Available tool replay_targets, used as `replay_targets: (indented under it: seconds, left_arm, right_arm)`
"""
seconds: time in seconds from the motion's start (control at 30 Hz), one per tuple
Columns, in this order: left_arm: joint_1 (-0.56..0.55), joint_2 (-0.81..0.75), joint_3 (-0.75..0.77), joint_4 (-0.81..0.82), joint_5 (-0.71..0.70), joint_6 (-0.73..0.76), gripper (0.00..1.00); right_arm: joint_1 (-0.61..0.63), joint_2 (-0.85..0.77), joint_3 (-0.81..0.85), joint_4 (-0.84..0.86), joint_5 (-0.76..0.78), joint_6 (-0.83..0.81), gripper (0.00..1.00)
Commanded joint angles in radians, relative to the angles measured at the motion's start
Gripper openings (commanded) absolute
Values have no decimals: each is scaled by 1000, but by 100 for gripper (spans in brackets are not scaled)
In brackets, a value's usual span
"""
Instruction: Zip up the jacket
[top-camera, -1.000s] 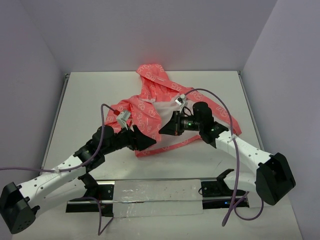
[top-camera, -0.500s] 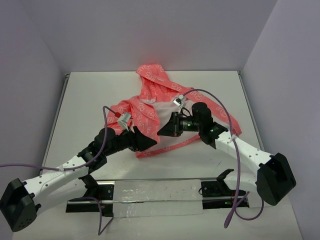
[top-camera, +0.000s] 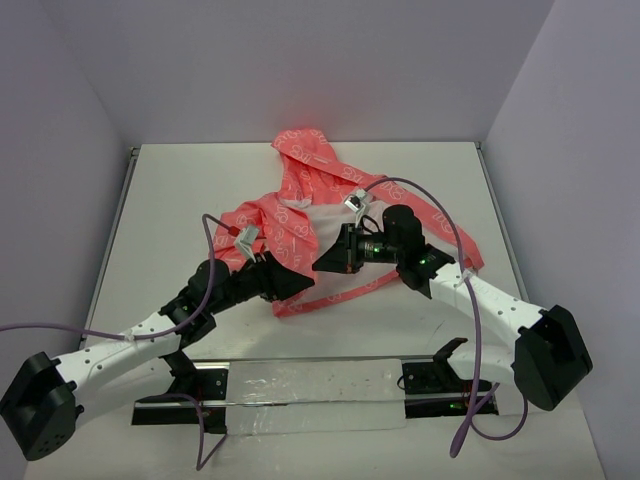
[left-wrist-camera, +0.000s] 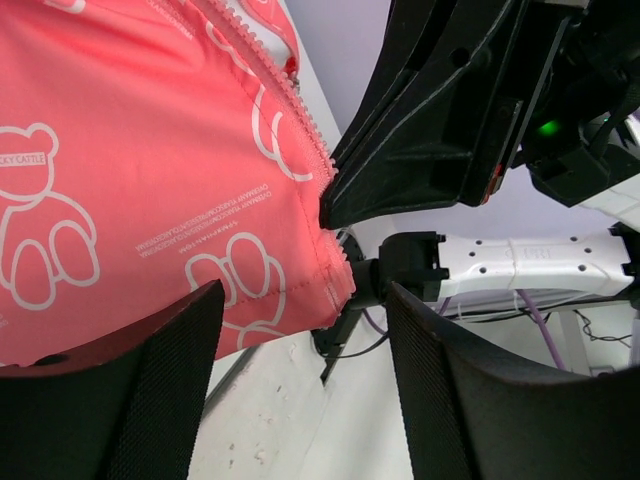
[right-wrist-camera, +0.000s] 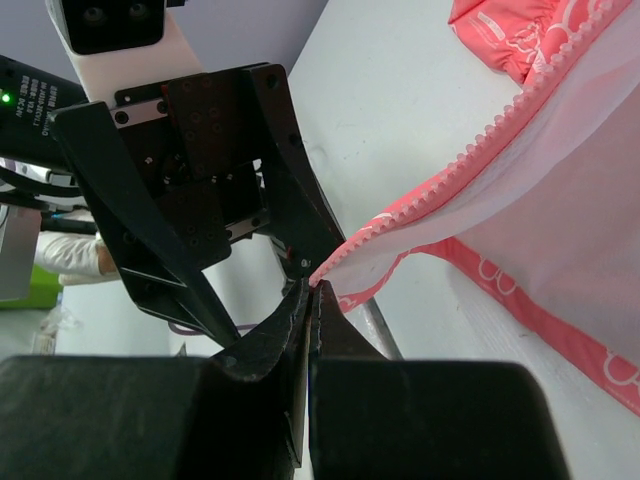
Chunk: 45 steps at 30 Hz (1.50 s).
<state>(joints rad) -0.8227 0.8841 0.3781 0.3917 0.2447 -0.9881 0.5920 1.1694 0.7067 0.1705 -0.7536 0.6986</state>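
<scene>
Coral-pink thin-fabric hooded jacket (top-camera: 300, 215), one only, crumpled mid-way across white flat counter (top-camera: 190, 190). Hem partly hidden behind right end effector (top-camera: 322, 262) and left end effector (top-camera: 292, 285), two in all. Right one clamped tight on bottom tip of toothed zipper edge (right-wrist-camera: 470, 150), pale lining (right-wrist-camera: 560, 200) behind. Left one spread apart, printed hem corner between mesh-textured fingers (left-wrist-camera: 170, 380); contact hard to make out.
</scene>
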Motion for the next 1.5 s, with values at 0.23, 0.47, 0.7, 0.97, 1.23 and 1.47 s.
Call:
replay_targets:
  seconds: [0.23,0.47,0.7,0.97,1.23,1.47]
  left_arm:
    - [7,21,-27,163,6,-62,61]
    - [5,26,-35,173,-15,-70,44]
    - [6,29,-12,131,-10,-46,36]
    - [6,25,-17,130,-6,-48,22]
    - [7,-19,-11,72,-34,-35,0]
    - [6,-20,-19,49,-64,-37,0]
  right_arm:
    - [22,14,55,52,-10,5,0]
    - [25,40,53,52,-10,2,0]
    - [26,47,52,44,-10,-4,0]
    - [31,58,54,44,-5,-4,0]
    - [34,58,58,31,14,-2,2]
    - [35,55,84,-40,57,-45,43]
